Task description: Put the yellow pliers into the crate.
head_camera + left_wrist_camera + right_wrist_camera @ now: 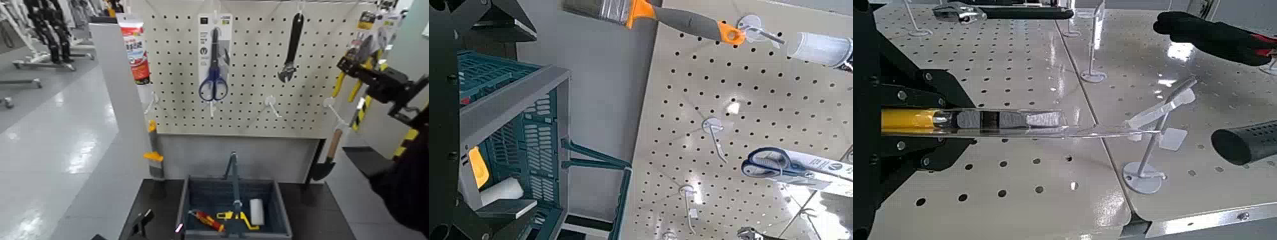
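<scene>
My right fingers (355, 66) are clamped on the yellow pliers (361, 59), their card at the upper-right hook; I should draw it straight off before swinging toward the crate (283, 213).

The crate (284, 210) sits on the worktop (319, 220), before the pegboard (255, 70). Along the board, left to right, hang a tube (136, 54), scissors (214, 73), an adjustable wrench (292, 51) and, at the far right, the pliers (355, 83), with the right gripper (355, 66) at them. The brush (154, 153) is left of the crate, the trowel (329, 159) right. Inside lie a screwdriver (208, 221), a small tool (246, 220) and a cylinder (256, 212), left to right. The left gripper (161, 225) is by the crate's left side.
</scene>
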Robot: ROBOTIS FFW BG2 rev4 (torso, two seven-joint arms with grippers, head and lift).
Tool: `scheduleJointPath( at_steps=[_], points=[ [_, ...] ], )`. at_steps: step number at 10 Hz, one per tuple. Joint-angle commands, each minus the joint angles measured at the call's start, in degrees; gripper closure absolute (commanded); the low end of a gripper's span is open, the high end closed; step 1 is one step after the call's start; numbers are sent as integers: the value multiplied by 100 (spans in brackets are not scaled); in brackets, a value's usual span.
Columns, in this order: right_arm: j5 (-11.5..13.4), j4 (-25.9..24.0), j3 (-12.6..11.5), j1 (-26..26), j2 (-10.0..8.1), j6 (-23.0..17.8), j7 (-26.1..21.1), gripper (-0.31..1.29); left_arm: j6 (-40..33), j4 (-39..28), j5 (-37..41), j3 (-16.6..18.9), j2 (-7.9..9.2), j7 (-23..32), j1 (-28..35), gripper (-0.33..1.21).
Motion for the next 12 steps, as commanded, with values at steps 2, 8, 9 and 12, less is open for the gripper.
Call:
scheduleJointPath(
  at_steps=[2, 8, 9, 12],
  points=[
    [-7, -277, -53, 94, 18, -21, 0, 106, -9, 1, -2, 0, 0, 0, 2, 13],
    [28, -1736, -396, 858, 299, 208, -114, 106, -9, -7, -2, 0, 0, 0, 2, 13],
    [20, -1806, -360, 964, 387, 225, -149, 106, -9, -7, -2, 0, 0, 0, 2, 13],
    [108, -1912, -97, 1342, 677, 278, -229, 106, 17, -7, -2, -9, 0, 0, 2, 13]
  ],
)
